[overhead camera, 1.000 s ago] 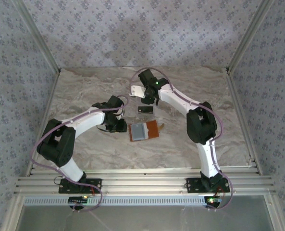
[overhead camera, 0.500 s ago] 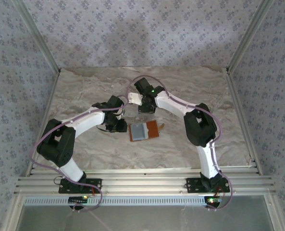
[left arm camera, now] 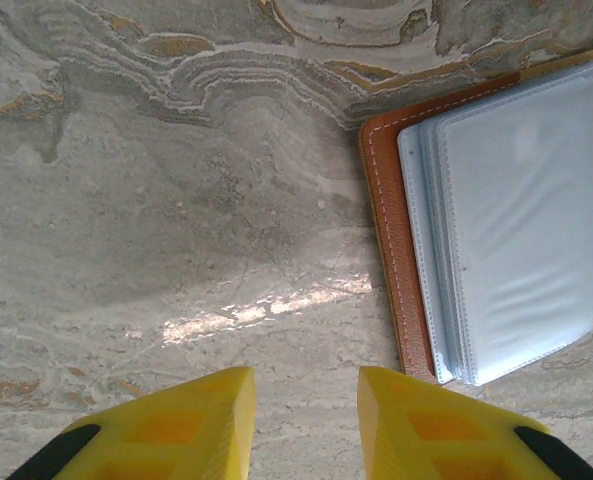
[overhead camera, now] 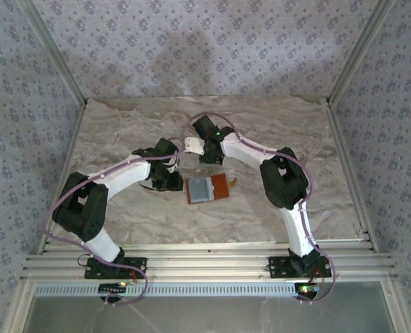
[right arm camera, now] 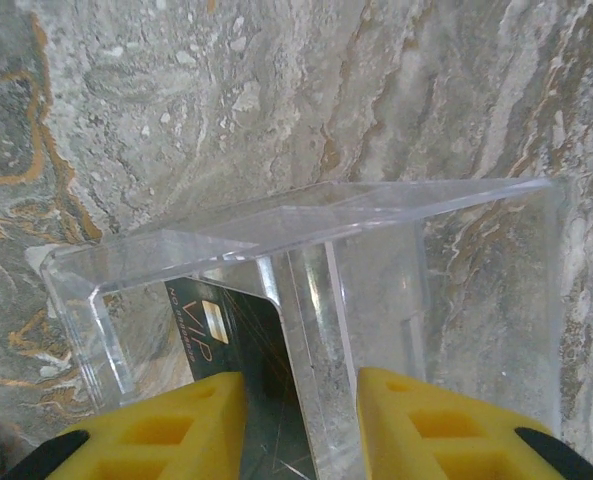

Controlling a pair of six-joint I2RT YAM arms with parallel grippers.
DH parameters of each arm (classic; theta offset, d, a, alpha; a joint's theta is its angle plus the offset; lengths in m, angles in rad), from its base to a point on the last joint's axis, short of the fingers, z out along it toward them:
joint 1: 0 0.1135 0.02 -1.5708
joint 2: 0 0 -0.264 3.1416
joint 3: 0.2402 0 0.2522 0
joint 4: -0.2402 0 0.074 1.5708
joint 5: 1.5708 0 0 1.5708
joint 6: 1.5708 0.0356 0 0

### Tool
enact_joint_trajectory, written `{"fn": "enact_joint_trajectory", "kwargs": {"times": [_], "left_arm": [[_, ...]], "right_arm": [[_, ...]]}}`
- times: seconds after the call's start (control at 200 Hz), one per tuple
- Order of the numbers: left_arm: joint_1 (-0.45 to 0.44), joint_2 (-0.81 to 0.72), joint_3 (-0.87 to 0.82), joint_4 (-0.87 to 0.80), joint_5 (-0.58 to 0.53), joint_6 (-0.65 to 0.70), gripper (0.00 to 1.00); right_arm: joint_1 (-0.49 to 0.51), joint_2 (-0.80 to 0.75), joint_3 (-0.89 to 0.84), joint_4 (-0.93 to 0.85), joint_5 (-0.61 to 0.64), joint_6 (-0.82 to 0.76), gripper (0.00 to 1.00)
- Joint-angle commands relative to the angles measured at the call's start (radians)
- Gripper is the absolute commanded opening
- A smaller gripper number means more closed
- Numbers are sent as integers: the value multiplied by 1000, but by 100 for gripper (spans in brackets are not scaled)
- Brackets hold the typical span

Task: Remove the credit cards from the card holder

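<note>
Leather card holder (left arm camera: 388,250), flat, stitched, on veined marble table (left arm camera: 176,200)

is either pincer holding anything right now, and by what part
Nothing looks held. The left pincer is open over the table beside the card holder; the right pincer stands open astride the clear stand.

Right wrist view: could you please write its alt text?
A clear plastic stand sits on the marble table, with a dark card marked VIP seen through its left section. The yellow fingertips of the right gripper stand apart at the bottom edge.
</note>
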Motion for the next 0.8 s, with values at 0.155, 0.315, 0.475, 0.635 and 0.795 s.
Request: {"fn": "enact_joint_trajectory", "kwargs": {"times": [0.155, 0.315, 0.475, 0.635, 0.795], "left_arm": [[6, -24, 6, -15, 13, -6, 33], [5, -25, 3, -15, 10, -5, 33], [6, -18, 2, -14, 13, -5, 33], [7, -15, 2, -14, 13, -3, 33], [6, -13, 7, -12, 24, -2, 33]], "right_arm": [[-8, -75, -2, 62, 21, 28, 37], [-10, -14, 17, 49, 52, 1, 37], [-8, 32, 26, 44, 46, -6, 37], [-1, 42, 23, 46, 38, -3, 37], [7, -4, 23, 65, 70, 13, 37]]}}
